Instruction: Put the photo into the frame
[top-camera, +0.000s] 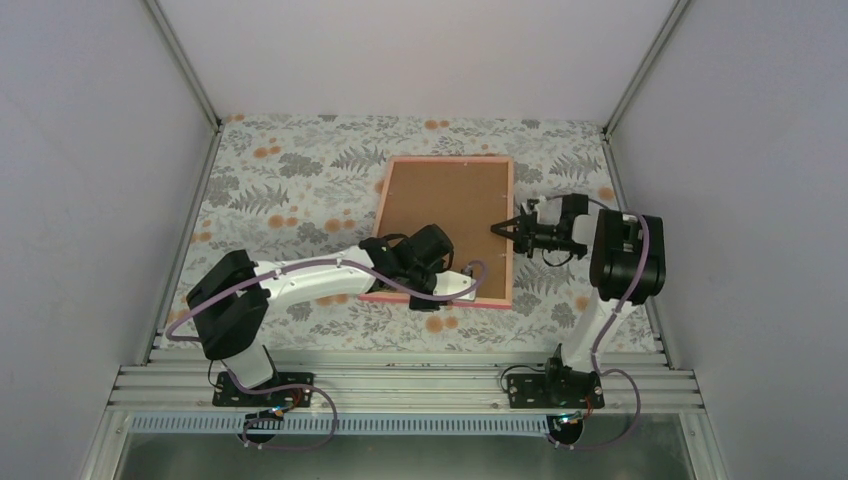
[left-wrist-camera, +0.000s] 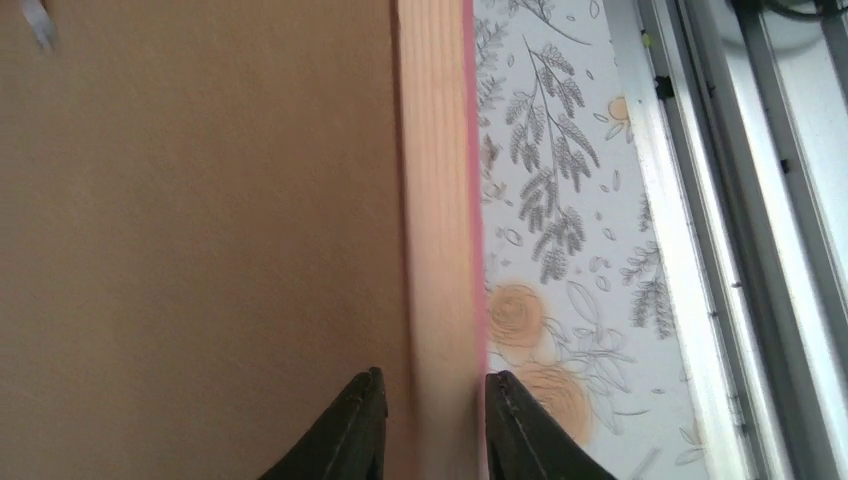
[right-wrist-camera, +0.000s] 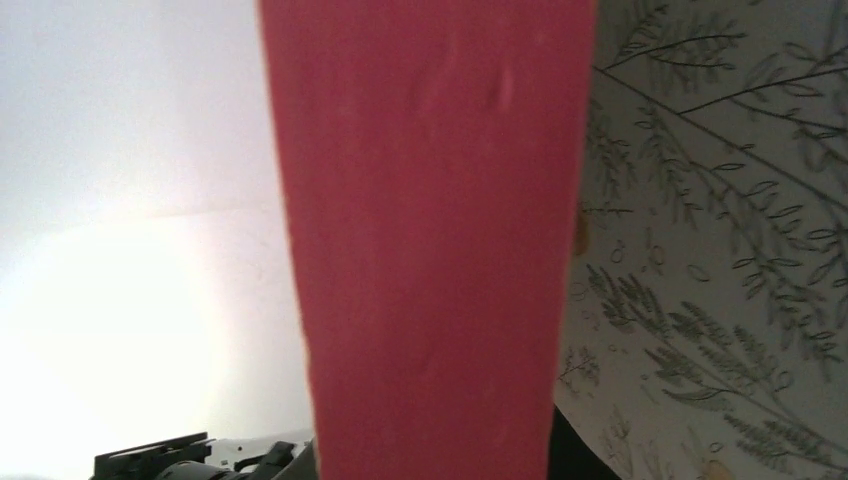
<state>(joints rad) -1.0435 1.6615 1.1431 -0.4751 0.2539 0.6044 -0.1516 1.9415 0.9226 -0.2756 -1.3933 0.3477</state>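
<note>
Open tabletop (top-camera: 280, 180) left of and beyond the frame (top-camera: 450, 158), passable from above; near rail barred by the left arm (top-camera: 310, 275) lying across it, right rail by the right arm (top-camera: 625, 260), leaving only a narrow strip of tabletop before the right wall (top-camera: 740, 200), with walls (top-camera: 90, 150) on three sides.

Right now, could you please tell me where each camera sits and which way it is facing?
Top external: above and behind the bases, looking down on the floral cloth, the face-down frame, left arm and right arm.
Left wrist: looks down the frame's near rail beside the backing board; its fingers straddle that rail.
Right wrist: pressed close against the frame's pink edge, cloth to its right; own fingers not clearly visible.
Shared: all three see frame and cloth.
</note>
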